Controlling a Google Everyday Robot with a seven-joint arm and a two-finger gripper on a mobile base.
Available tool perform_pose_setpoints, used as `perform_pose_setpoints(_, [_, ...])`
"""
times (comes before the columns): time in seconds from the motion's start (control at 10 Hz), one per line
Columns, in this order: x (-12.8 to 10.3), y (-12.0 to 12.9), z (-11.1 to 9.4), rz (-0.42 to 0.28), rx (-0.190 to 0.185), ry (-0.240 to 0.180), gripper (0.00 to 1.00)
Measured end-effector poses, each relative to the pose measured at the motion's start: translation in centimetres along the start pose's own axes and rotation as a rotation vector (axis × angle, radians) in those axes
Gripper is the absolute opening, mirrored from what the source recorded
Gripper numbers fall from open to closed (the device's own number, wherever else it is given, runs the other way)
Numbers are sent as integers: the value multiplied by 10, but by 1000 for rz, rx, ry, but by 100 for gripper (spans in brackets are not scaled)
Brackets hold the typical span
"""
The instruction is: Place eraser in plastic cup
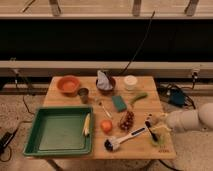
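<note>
My gripper (151, 126) reaches in from the right on a white arm (189, 120), over the table's front right corner. It is opening around the eraser (149, 122), a small block that shows dark with a cream part at the gripper's tip. The plastic cup (157, 140), light green and slightly see-through, stands just below and a little to the right of the gripper, near the table's front edge. The eraser's lower end is in the cup.
On the wooden table (150, 151): a white dish brush (123, 140) beside the cup, grapes (127, 120), an orange fruit (106, 126), a teal sponge (119, 103), a white tub (130, 81), a dark metal cup (83, 94), an orange bowl (68, 84), and a green tray (55, 132) at the left.
</note>
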Motion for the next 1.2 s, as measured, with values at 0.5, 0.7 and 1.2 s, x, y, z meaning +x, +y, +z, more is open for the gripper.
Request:
perform_pose_setpoints(0.5, [20,-14,1,13,23,6,77])
perform_pose_setpoints(0.7, [28,-19,-2,23,34,4,80])
perform_pose_setpoints(1.2, [26,-13,0,24,13,-14,80])
